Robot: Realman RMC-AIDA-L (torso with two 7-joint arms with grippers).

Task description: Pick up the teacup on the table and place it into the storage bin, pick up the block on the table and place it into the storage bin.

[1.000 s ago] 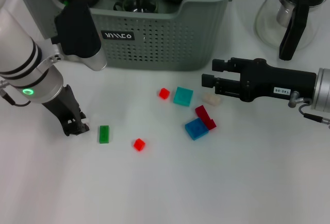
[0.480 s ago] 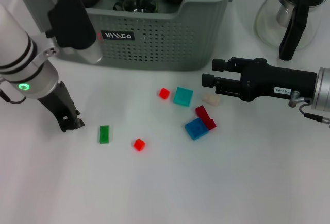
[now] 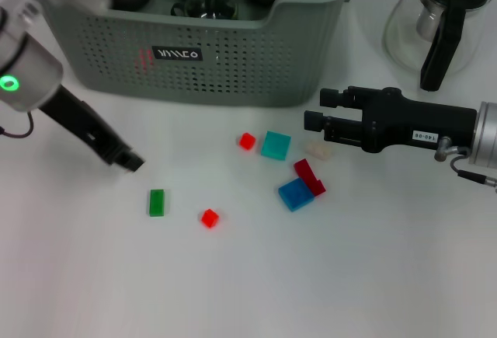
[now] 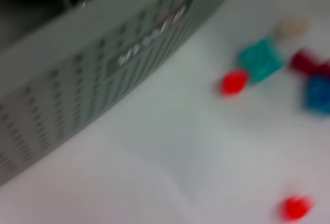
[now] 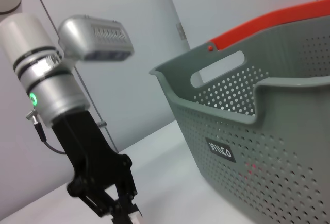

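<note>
Closest on the white worktop (image 3: 326, 276) are a small red block (image 3: 209, 217) and a green block (image 3: 157, 202). Left pincer (image 3: 130, 160) hangs just above the green one, can't tell if it's open. Right pincer (image 3: 312, 121) sits open by the cream block (image 3: 318, 150), holding nothing. Storage bin (image 3: 233, 58) stands at the back.
</note>
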